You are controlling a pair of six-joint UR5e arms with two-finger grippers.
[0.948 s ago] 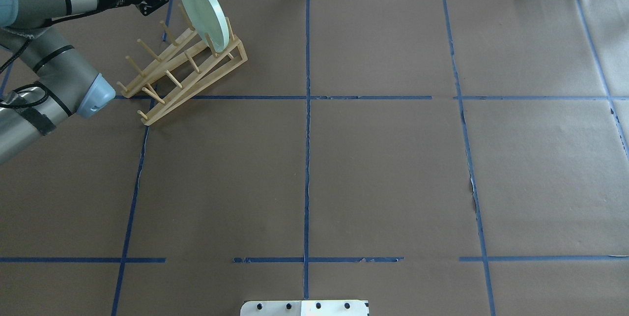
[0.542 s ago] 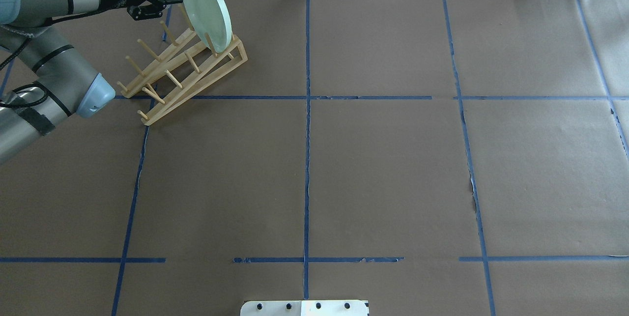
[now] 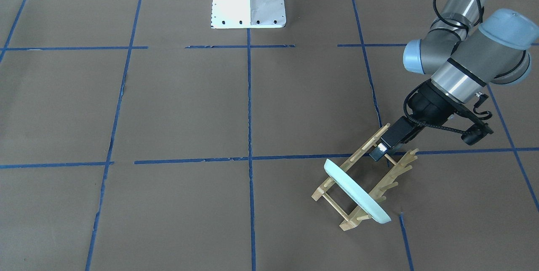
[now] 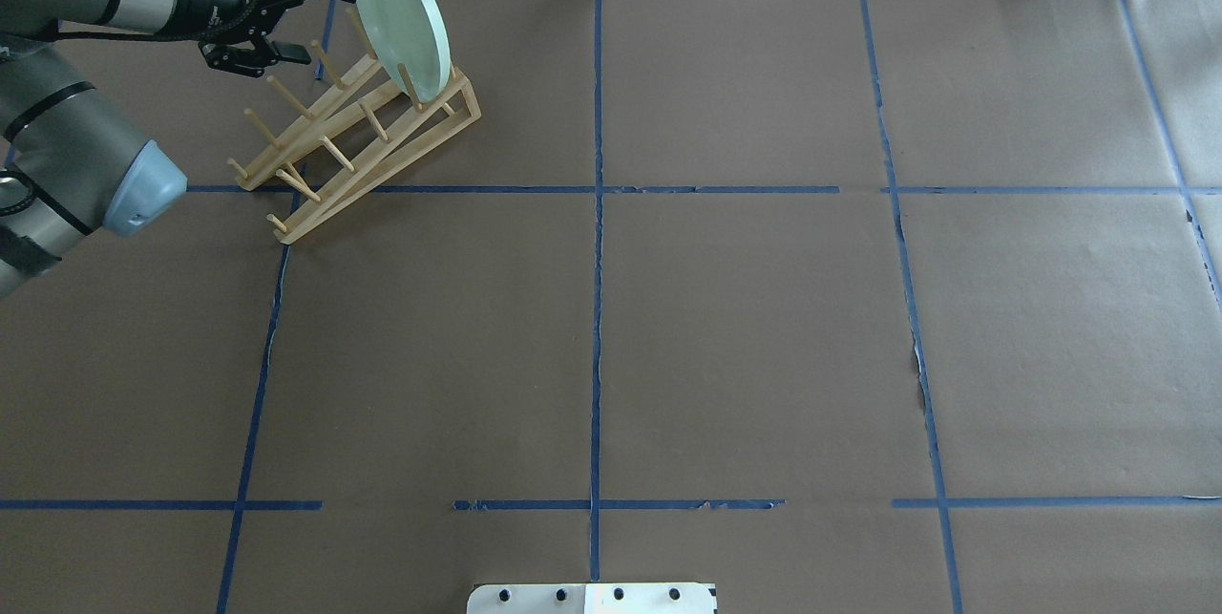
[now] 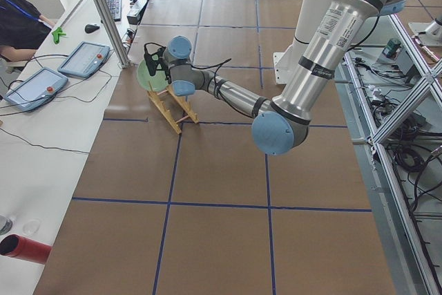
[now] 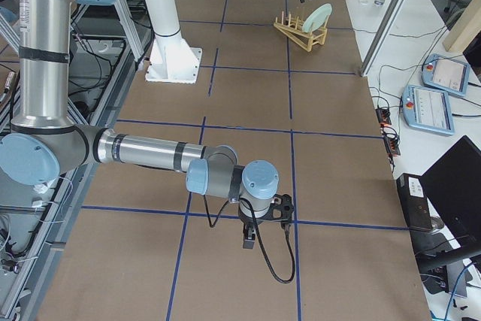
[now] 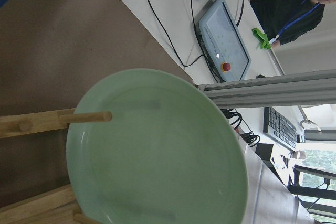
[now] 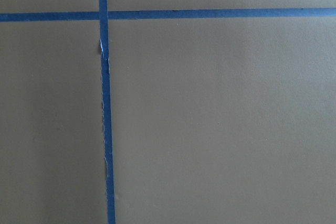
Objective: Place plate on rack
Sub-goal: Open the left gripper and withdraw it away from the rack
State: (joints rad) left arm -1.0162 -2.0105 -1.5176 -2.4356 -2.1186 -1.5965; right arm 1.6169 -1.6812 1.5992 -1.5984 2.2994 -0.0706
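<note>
My right end effector (image 6: 248, 243) hovers low over the brown-paper worktop (image 4: 745, 328); its grip I cannot tell. Blue tape (image 4: 597, 308) grids the paper. Far left, my left end effector (image 4: 319, 21) hangs released just beside the plate (image 4: 401, 17), which stands on edge in the rack (image 4: 363, 132). 2 pendants (image 5: 86, 58) lie beyond.

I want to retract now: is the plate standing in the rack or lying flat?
Standing on edge, leaning, plate between end pegs of the rack; the open left gripper is clear of it.
</note>
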